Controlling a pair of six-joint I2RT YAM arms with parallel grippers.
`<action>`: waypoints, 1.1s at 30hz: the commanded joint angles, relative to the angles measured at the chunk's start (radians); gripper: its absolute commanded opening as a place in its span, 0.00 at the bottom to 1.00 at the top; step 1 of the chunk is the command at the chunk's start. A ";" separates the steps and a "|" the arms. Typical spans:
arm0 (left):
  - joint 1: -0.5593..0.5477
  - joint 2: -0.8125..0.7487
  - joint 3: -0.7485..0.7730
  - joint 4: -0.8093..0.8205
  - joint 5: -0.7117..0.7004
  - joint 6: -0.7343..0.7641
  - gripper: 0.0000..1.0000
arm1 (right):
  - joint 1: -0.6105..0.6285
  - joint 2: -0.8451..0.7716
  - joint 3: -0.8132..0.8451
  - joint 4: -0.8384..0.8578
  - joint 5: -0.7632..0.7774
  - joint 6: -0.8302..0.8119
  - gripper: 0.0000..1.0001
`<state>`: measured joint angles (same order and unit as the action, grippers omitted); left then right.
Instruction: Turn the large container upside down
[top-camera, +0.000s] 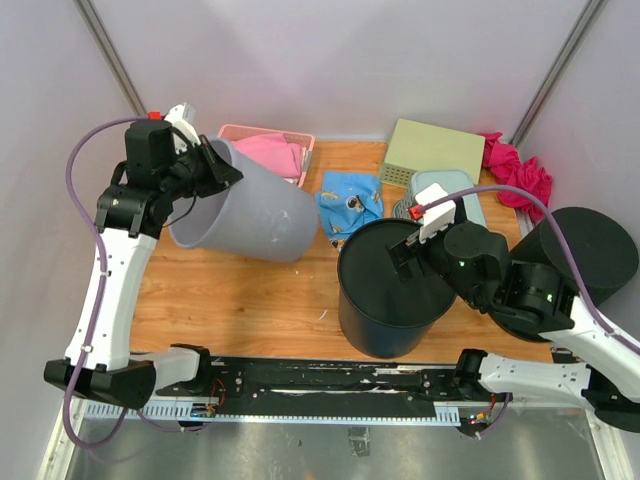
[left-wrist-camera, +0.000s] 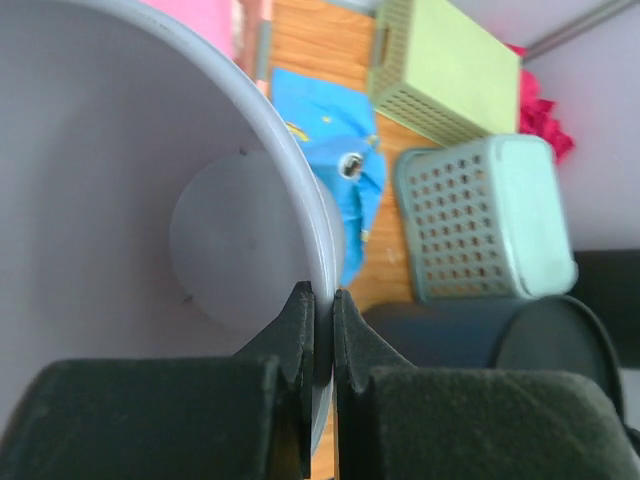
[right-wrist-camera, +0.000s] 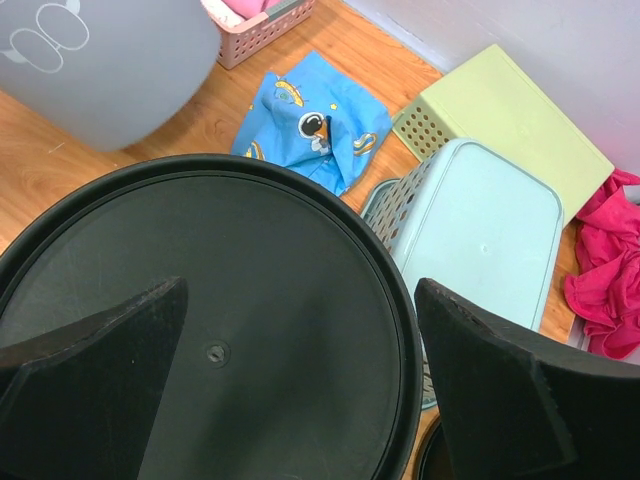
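Note:
The large grey container (top-camera: 250, 210) is held tilted over the wooden table, its open mouth facing left and its base pointing right. My left gripper (top-camera: 225, 170) is shut on its rim; in the left wrist view the gripper (left-wrist-camera: 323, 300) pinches the thin grey wall (left-wrist-camera: 318, 240), with the container's inside (left-wrist-camera: 120, 150) on the left. My right gripper (top-camera: 410, 255) is open and empty above a black container (top-camera: 385, 290) that stands upside down in the middle. In the right wrist view the open gripper (right-wrist-camera: 300, 288) hangs over its flat base (right-wrist-camera: 200, 300).
A pink basket (top-camera: 270, 150) with pink cloth sits behind the grey container. A blue cloth (top-camera: 350, 200), a green box (top-camera: 435, 150), a teal basket (top-camera: 470, 195) and a red cloth (top-camera: 520, 170) lie at the back right. A second black container (top-camera: 590, 250) stands far right.

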<state>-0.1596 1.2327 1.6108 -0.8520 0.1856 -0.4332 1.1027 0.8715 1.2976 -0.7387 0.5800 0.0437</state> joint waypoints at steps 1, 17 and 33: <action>0.002 -0.072 -0.079 0.166 0.173 -0.098 0.00 | -0.021 0.011 0.005 0.036 0.015 -0.013 0.97; 0.102 -0.233 -0.562 0.406 0.352 -0.198 0.00 | -0.340 0.151 0.094 0.093 -0.588 0.098 0.99; 0.131 -0.298 -0.801 0.347 0.189 -0.093 0.23 | -0.490 0.678 0.402 0.138 -0.908 0.362 0.91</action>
<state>-0.0296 0.9306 0.8337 -0.3820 0.4622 -0.6212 0.6491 1.4841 1.6482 -0.6041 -0.2707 0.3038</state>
